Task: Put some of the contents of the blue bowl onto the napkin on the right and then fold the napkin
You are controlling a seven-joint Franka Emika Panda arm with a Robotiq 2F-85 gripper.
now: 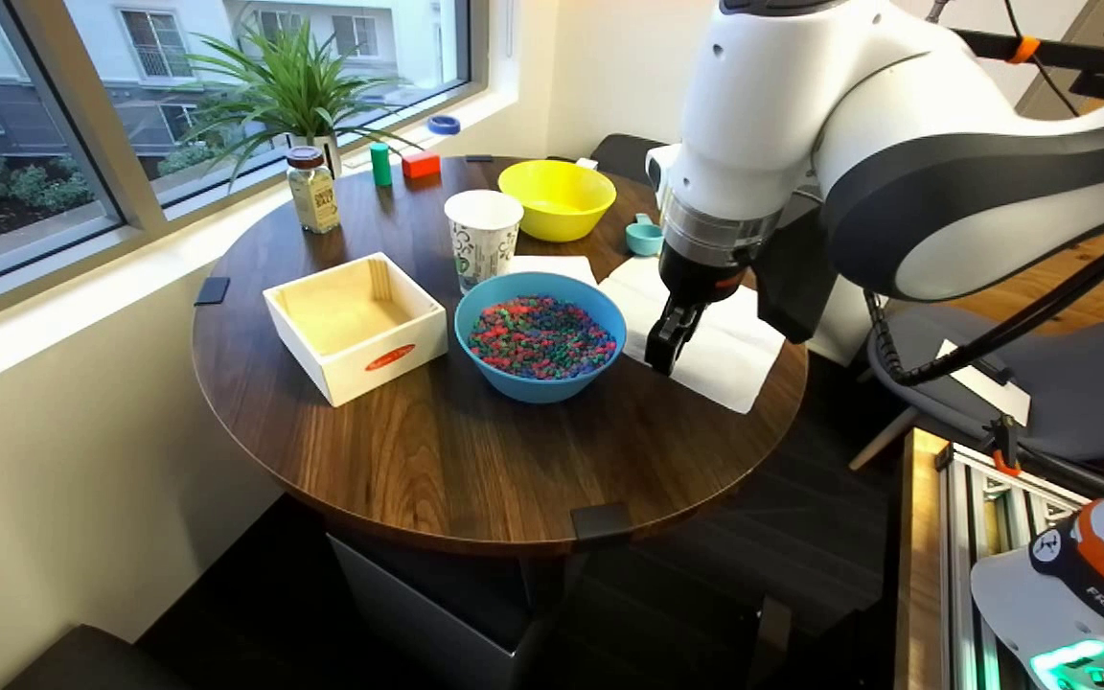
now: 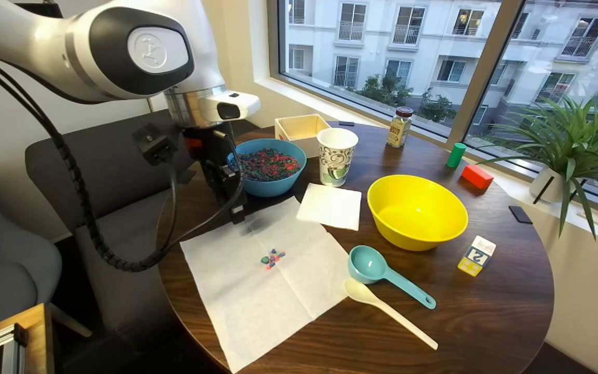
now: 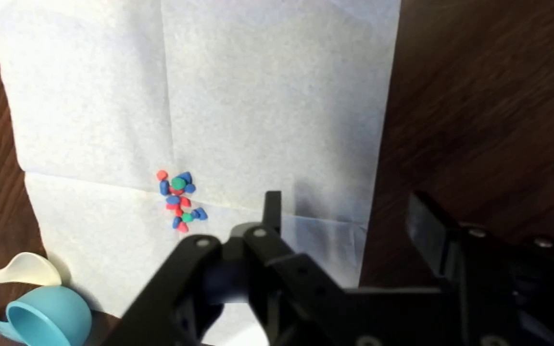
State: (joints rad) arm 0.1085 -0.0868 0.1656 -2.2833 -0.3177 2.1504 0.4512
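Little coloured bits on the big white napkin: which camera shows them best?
Wrist view: the coloured bits look largest there, single red, blue and green pieces showing clearly. In an exterior view they make a smaller cluster. Where the arm covers part of the napkin in an exterior view, I can't make them out.

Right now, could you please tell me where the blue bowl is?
In an exterior view, the blue bowl stands between the open box on the picture's left and the large napkin on the right, with the paper cup just behind.
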